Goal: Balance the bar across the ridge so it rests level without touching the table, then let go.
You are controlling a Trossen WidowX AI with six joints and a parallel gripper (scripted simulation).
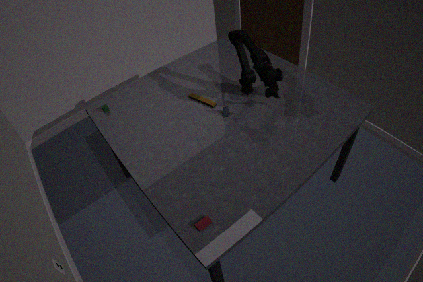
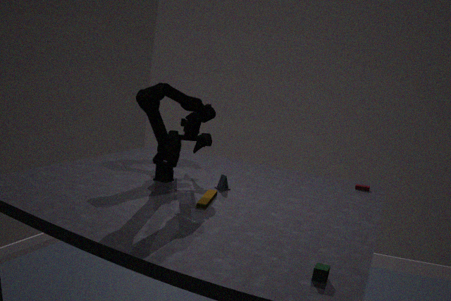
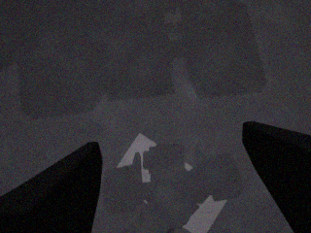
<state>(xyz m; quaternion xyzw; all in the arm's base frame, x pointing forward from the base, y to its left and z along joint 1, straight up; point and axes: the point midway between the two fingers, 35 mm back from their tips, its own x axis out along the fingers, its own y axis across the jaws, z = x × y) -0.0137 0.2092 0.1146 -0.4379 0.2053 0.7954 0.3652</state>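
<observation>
The yellow bar (image 1: pixel 202 100) (image 2: pixel 206 198) lies on the table (image 1: pixel 256 176), one end pointing toward the small blue-grey ridge (image 1: pixel 225 111) (image 2: pixel 223 182), which stands upright close by. The bar is not on the ridge. My gripper (image 1: pixel 272 96) (image 3: pixel 171 142) is open and empty, raised above the table on the far side of the ridge from the bar. In the wrist view its two dark fingers stand wide apart over bare tabletop and shadows. Neither bar nor ridge shows there.
A red block (image 1: pixel 203 223) (image 2: pixel 362 187) lies near a table corner, beside a pale strip (image 1: pixel 230 238) along the edge. A green block (image 1: pixel 106 108) (image 2: pixel 320 272) is near another corner. The arm's base stands near the ridge and the bar. The scene is dim.
</observation>
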